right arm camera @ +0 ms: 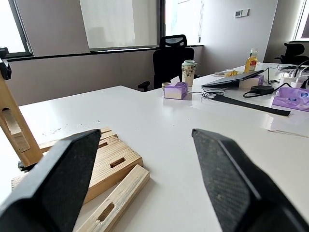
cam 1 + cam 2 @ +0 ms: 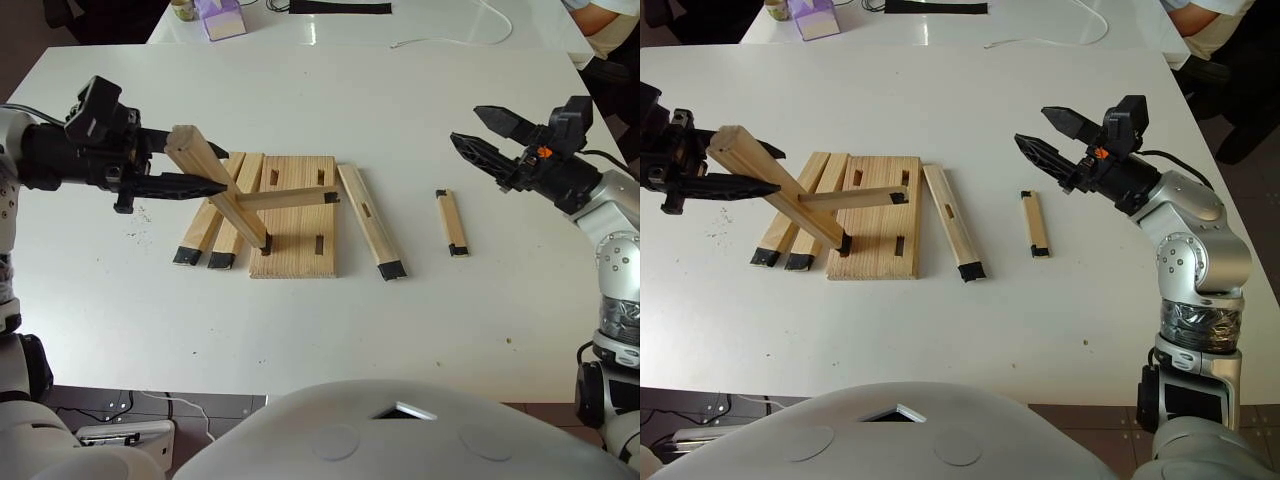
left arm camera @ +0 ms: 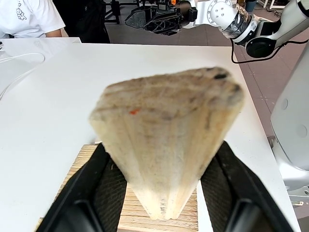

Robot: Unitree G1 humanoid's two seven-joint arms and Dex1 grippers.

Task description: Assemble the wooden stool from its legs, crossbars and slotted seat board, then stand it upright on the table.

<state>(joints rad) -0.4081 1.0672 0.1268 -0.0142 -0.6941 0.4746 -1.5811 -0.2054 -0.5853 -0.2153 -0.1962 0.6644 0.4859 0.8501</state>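
Progress check: early stage, most of the stool is unbuilt. Your left gripper point(image 2: 197, 166) is pinching the top of one leg point(image 2: 225, 192). The leg is tilted, not upright, and its black-tipped lower end meets the near-left slot of the seat board point(image 2: 300, 238). You can't tell from the head views how deep it sits. One crossbar point(image 2: 290, 197) sticks out of that leg's side and runs right, over the board. So call one leg-plus-crossbar joint made, and the leg-to-board joint in hand, not finished.

The board lies flat on the table point(image 2: 400, 90), slots up. Two loose legs point(image 2: 200, 235) lie side by side, touching the board's left edge and partly under the held leg. A fourth leg point(image 2: 370, 220) lies just beside the board's right edge. The short crossbar point(image 2: 451, 220) lies apart, farther right.

Your right gripper point(image 2: 468, 123) hangs above the table near that short crossbar, fingers spread wide, holding nothing.

What's left, by my read: straighten and seat this leg, fit three more legs, add the other crossbar, then flip the stool and stand it up.
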